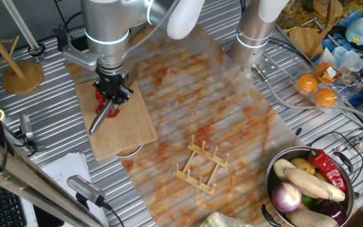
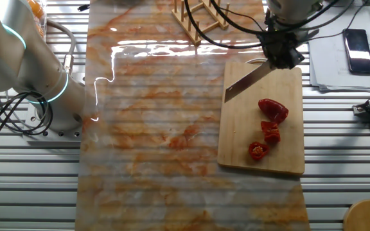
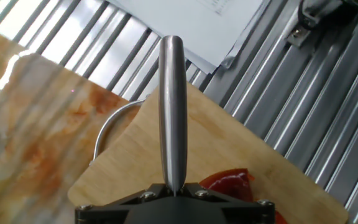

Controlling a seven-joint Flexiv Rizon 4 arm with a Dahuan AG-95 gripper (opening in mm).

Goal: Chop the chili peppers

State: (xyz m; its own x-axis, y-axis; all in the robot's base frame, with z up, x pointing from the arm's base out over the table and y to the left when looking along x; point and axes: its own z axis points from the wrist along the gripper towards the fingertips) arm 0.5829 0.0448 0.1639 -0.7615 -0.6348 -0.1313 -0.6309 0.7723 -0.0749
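Chili peppers (image 2: 270, 128): three glossy red pieces lie on the bamboo cutting board (image 2: 286, 153). In the other fixed view the largest sits toward 12 o'clock of the group, a middle chunk just below it, and a small cut ring with its open end showing at about 7 o'clock. The pieces lie close together but apart from the blade. In the hand view one red piece (image 3: 230, 182) shows at the bottom edge, just right of the handle's base.

Cutting board: pale bamboo, lying partly on the stained mat (image 2: 166, 115) and partly on the ribbed metal table (image 2: 345, 128). A thin metal loop handle sticks out from its near edge.

Knife (image 2: 248, 83): all metal. The blade slants from the gripper toward 8 o'clock in the other fixed view, raised over the board's upper left corner and off the pepper pieces.

Gripper (image 2: 281, 54): fingers closed around the knife, which is the only thing it holds. It hangs at the board's 12 o'clock edge in the other fixed view.

Wooden rack (image 1: 200, 165): on the mat, at about 4 o'clock from the board in one fixed view, well apart.

Metal bowl (image 1: 276, 189): at the lower right corner of one fixed view, holding mixed vegetables.

Papers (image 2: 339, 54): right of the board, with a dark phone (image 2: 357, 42) on them.
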